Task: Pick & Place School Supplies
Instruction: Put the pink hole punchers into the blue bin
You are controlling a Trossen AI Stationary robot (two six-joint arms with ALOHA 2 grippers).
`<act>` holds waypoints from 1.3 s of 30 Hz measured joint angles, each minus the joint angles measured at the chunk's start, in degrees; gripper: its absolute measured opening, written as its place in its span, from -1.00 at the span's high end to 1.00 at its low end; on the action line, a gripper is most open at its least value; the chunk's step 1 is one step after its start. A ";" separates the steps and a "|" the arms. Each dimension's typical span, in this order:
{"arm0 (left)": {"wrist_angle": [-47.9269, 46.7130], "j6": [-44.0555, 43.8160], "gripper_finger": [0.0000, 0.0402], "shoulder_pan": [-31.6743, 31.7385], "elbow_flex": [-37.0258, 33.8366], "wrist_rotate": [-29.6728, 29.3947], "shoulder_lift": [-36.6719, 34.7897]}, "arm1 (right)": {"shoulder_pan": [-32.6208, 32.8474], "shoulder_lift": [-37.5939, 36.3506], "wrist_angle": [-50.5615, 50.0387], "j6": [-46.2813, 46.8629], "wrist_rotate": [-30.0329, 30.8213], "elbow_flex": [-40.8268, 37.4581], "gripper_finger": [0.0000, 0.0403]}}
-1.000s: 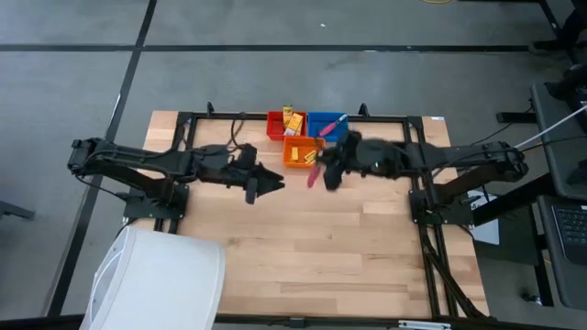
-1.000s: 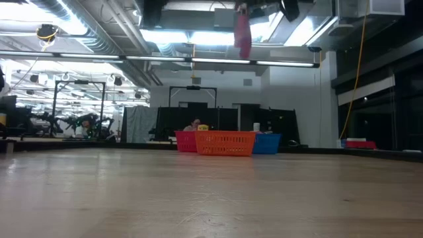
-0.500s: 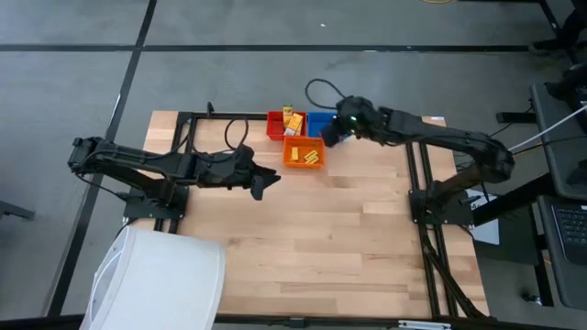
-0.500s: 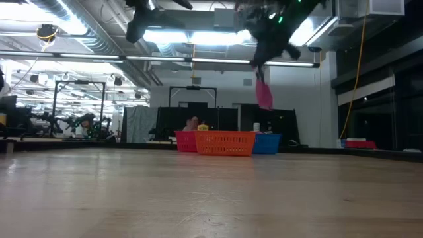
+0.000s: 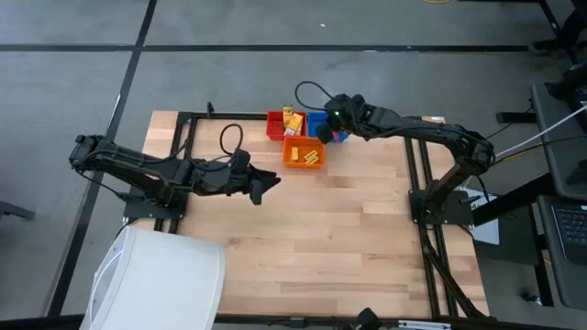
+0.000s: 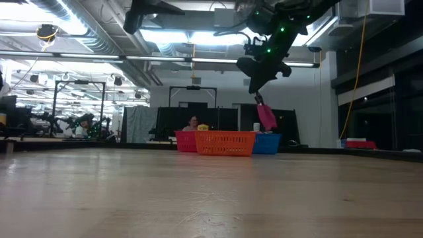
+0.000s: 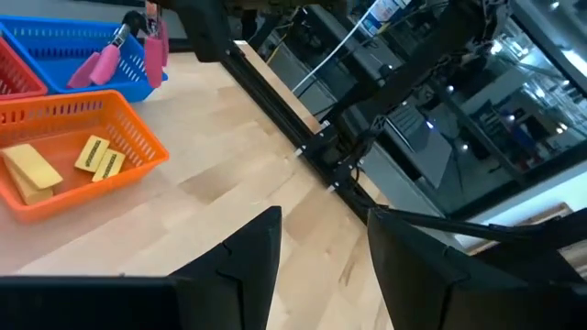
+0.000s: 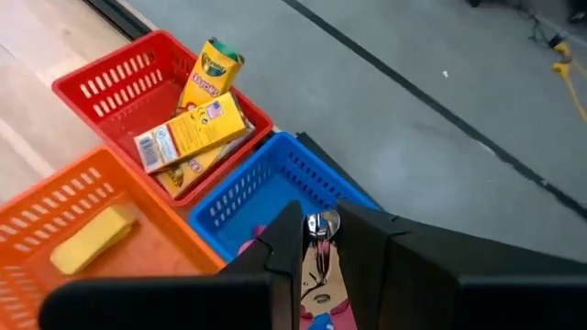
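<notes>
My right gripper is above the blue bin at the table's far edge, shut on pink-handled scissors that hang below it. A second pink pair lies inside the blue bin. The red bin holds yellow crayon boxes. Yellow blocks lie on the floor of the orange bin. My left gripper is open over bare wood, near and left of the orange bin, touching nothing. My right gripper pinches the scissors by their metal blades between its two fingers, coming from above and pointing down. The pink handles hang below the fingers, lifted clear, just above the blue bin.
The three bins stand close together at the middle of the table's far edge. A black frame rail runs along the table's side. A white object covers the near left corner. Bare wood spreads across the middle and near side.
My right gripper has carried the hanging scissors from above the wood beside the orange bin toward the far edge, over the blue bin, and has come down, staying shut on them. My left gripper has turned slightly but stayed in about the same place.
</notes>
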 joint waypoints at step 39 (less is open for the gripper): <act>0.89 -9.15 0.20 -9.35 -0.02 -10.51 0.07 | 0.06 9.66 16.66 -15.74 3.92 -0.07 0.77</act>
